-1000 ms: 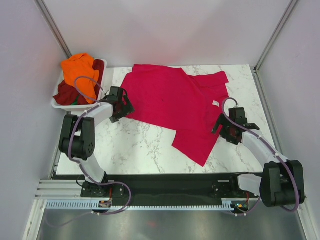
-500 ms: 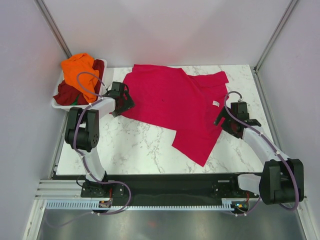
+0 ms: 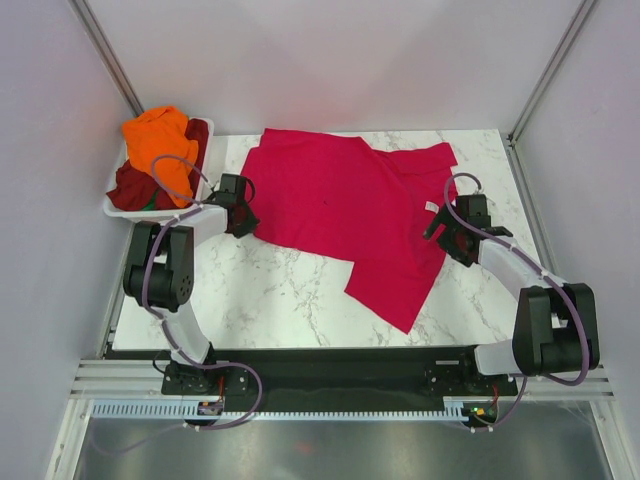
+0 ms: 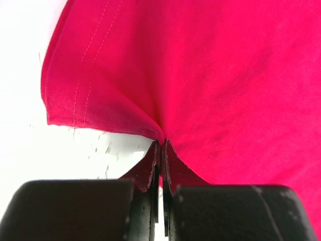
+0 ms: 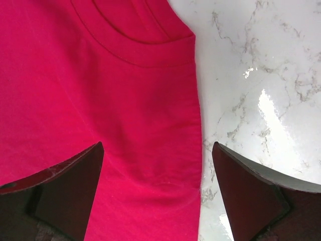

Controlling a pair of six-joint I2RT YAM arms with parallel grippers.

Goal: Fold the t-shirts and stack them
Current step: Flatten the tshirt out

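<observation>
A crimson-pink t-shirt (image 3: 350, 205) lies spread on the marble table, its small white neck label (image 3: 432, 207) at the right. My left gripper (image 3: 243, 222) is shut on the shirt's left hem (image 4: 90, 108), the cloth puckered at the fingertips (image 4: 161, 145). My right gripper (image 3: 440, 232) stands open at the shirt's right edge, one finger (image 5: 75, 175) over the cloth near the collar (image 5: 145, 52), the other finger (image 5: 251, 186) over bare marble. An orange t-shirt (image 3: 160, 140) and a dark maroon t-shirt (image 3: 130, 185) sit in the basket.
A white plastic basket (image 3: 205, 165) stands at the table's back left corner, next to my left arm. Grey walls close in the table's back and sides. Bare marble (image 3: 270, 290) shows in front of the shirt.
My left gripper moved onto the shirt's left hem and shut on it. My right gripper moved up toward the collar side and stayed open.
</observation>
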